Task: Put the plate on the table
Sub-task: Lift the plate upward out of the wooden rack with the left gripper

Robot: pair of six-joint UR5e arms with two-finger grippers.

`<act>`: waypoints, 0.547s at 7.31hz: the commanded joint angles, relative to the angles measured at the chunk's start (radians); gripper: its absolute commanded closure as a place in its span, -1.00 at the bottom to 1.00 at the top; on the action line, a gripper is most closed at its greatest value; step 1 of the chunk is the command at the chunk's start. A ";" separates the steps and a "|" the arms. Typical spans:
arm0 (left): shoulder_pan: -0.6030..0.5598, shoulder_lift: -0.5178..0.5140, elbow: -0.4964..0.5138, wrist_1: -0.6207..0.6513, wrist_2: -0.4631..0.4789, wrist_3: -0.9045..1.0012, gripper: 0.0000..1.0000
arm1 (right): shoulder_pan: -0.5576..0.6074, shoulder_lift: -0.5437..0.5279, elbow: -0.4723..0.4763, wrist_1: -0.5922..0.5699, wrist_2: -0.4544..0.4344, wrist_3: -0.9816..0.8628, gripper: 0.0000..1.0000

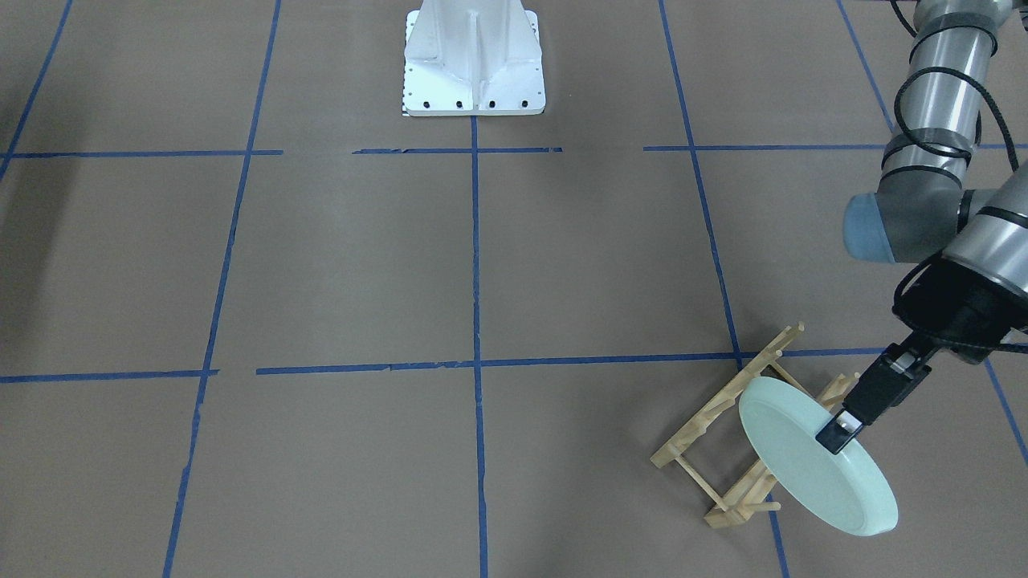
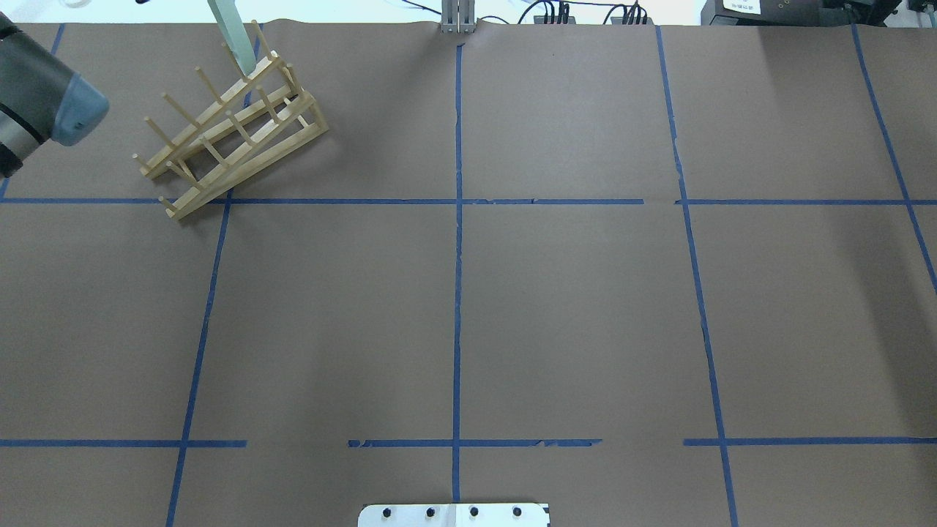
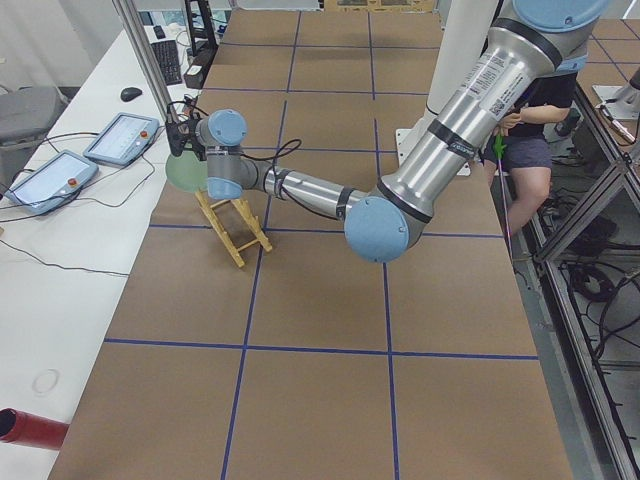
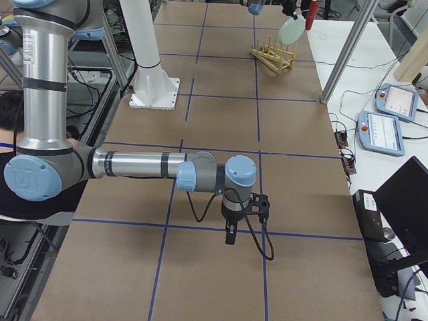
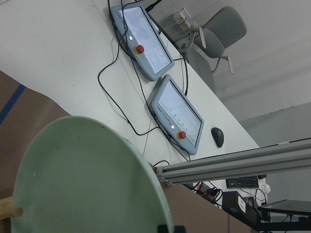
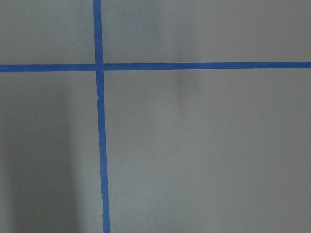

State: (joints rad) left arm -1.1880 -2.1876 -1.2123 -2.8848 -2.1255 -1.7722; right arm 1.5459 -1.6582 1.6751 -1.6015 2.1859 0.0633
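The pale mint-green plate (image 1: 803, 461) stands on edge, tilted, over the end of the wooden peg rack (image 1: 719, 437). Its lower edge is by the rack's pegs; one peg shows against it in the left wrist view (image 5: 87, 179). My left gripper (image 1: 839, 431) is shut on the plate's upper rim. In the overhead view only a strip of the plate (image 2: 234, 36) shows above the rack (image 2: 234, 132). My right gripper (image 4: 231, 235) hangs low over the brown table (image 1: 562, 265), far from the rack; it is open. Its wrist view shows only table and blue tape.
The white robot base (image 1: 474, 60) stands at the table's middle edge. Two teach pendants (image 3: 120, 135) lie on the white bench beside the rack. A red cylinder (image 3: 30, 428) lies on that bench. A seated person (image 3: 535, 120) is behind the robot.
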 commanded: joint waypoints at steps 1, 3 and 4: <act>-0.047 -0.003 -0.038 -0.001 -0.039 -0.070 1.00 | 0.000 0.000 0.000 0.000 0.000 0.001 -1.00; -0.056 0.002 -0.129 0.019 -0.056 -0.072 1.00 | 0.000 0.000 0.000 0.000 0.000 0.000 -1.00; -0.083 0.000 -0.150 0.085 -0.182 -0.031 1.00 | 0.000 0.000 0.000 0.000 0.000 0.000 -1.00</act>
State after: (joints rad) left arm -1.2478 -2.1879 -1.3228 -2.8548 -2.2070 -1.8331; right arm 1.5462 -1.6582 1.6751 -1.6015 2.1859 0.0634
